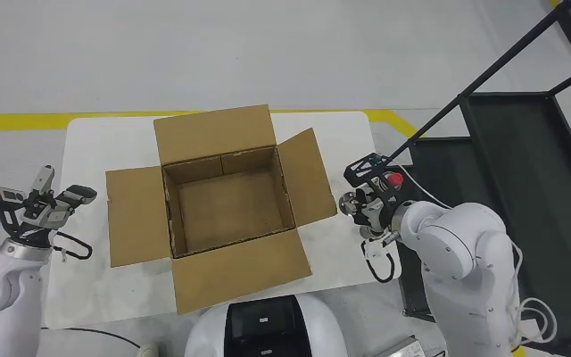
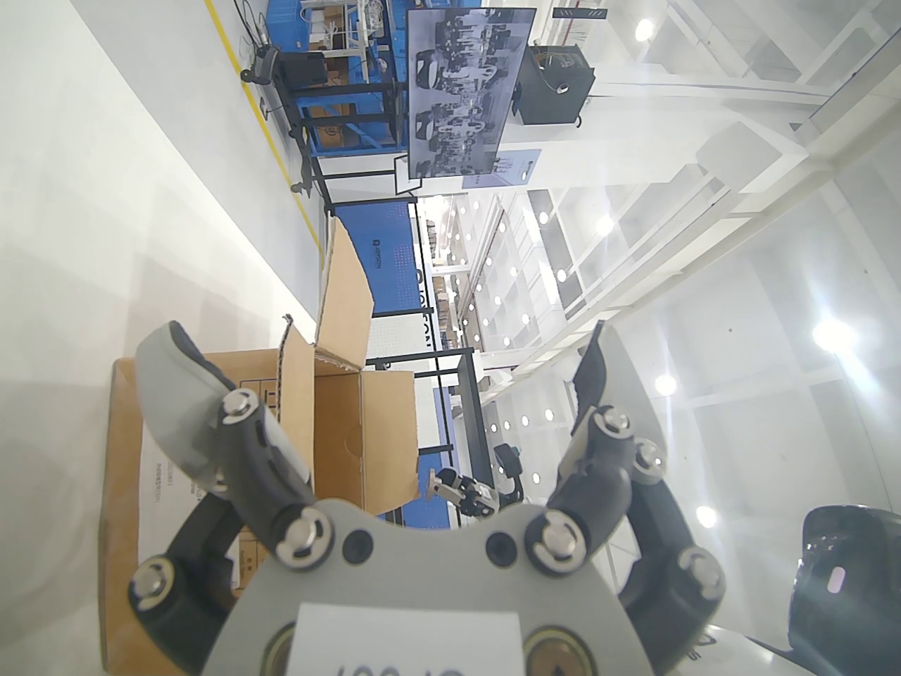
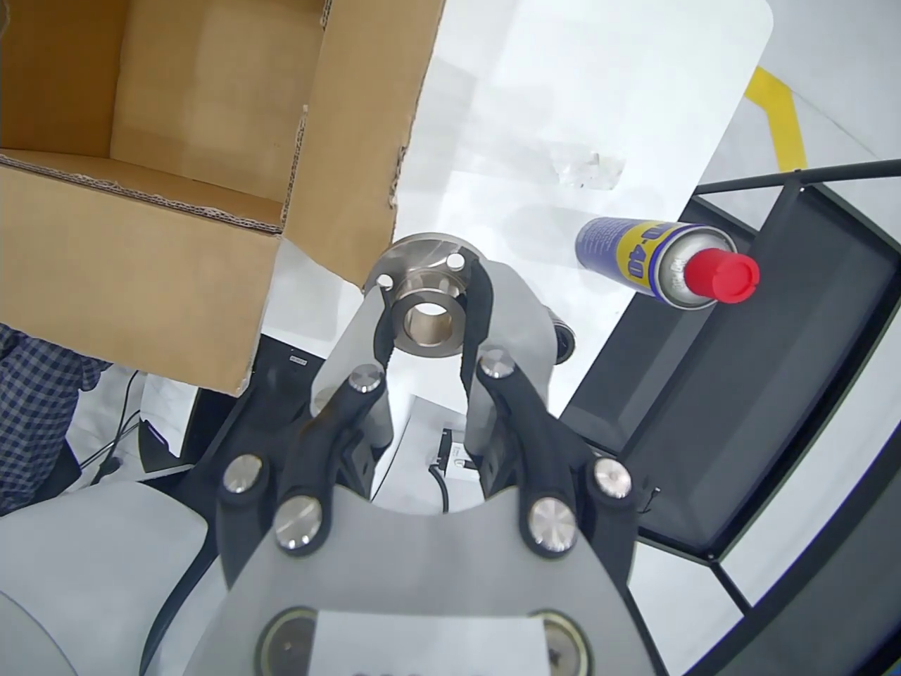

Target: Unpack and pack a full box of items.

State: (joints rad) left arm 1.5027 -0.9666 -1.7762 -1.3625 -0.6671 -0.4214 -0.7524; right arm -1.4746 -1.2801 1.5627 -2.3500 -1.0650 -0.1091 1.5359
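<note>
Box: cardboard box [image 1: 210, 134] sat mid-bench [image 1: 107, 143], all four flaps folded outward, floor bare inside.
Right pincer: right pincer [image 3: 431, 309] was clamped on a flanged metal bushing [image 3: 421, 270], fingers on the hub, flange toward the box. It was held above the bench's right side, just outside the box's right flap.
Left pincer: left pincer [image 2: 380, 369] was spread wide and held nothing, off the bench's left edge, aimed over the box.
Spray can: blue spray can [image 3: 647, 260] with a red cap seemed to stand upright near the right edge of the bench, close beside the right pincer.
Stage (judged): with the box empty, the bushing was either on its way out or the first piece going back in; could not tell which.
Risk, slip: smooth, heavy-looking metal gripped on a narrow round hub could twist or drop if swung fast.
Risk, flap: the raised right flap lay between the pincer and the cavity; a low path would snag it and shove the box.
Risk, can: a careless sweep could knock the can off the bench edge.
</note>
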